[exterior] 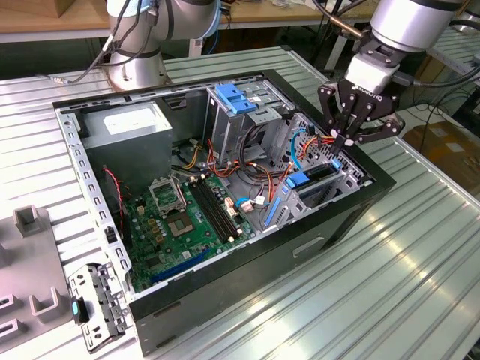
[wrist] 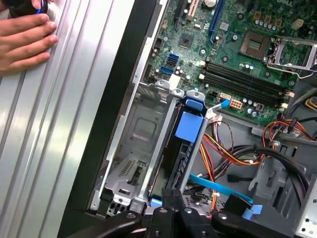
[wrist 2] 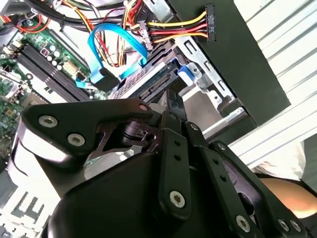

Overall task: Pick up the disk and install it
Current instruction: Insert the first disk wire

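First wrist view: gripper [wrist: 171, 196] clenched empty at the disk [wrist: 179, 156]; might jam askew in cage [wrist: 141, 131] or snag cables [wrist: 220, 151].

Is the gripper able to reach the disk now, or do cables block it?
Probably yes: the gripper hangs right over the disk, its upper edge bare, and the cables pass beside it.
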Available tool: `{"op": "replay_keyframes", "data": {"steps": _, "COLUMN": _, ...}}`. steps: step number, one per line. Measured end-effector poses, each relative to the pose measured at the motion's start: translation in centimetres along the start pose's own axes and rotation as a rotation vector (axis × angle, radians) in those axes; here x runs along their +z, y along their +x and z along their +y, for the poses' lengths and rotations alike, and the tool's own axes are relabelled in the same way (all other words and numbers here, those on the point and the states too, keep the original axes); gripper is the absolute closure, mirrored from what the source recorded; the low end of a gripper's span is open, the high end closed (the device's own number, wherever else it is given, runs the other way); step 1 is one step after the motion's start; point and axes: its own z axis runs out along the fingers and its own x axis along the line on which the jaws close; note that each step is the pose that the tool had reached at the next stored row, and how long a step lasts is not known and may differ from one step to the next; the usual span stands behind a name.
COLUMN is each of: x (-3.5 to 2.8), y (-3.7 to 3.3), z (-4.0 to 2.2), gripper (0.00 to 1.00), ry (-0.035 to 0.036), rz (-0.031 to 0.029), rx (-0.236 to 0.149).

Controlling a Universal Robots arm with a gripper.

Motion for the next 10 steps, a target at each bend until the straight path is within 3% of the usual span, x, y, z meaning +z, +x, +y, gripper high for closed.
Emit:
{"op": "replay_keyframes", "data": {"steps": 6, "x": 0.03, "y": 0.15, "z": -0.47, "gripper": 0.89, "ry": 0.0011, "rz": -0.0008, "rx": -0.063}}
{"op": "replay_keyframes", "data": {"steps": 10, "x": 0.04, "y": 0.36, "z": -1.12, "gripper": 0.89, "ry": 0.0019, "rz": -0.0010, "rx": -0.084}}
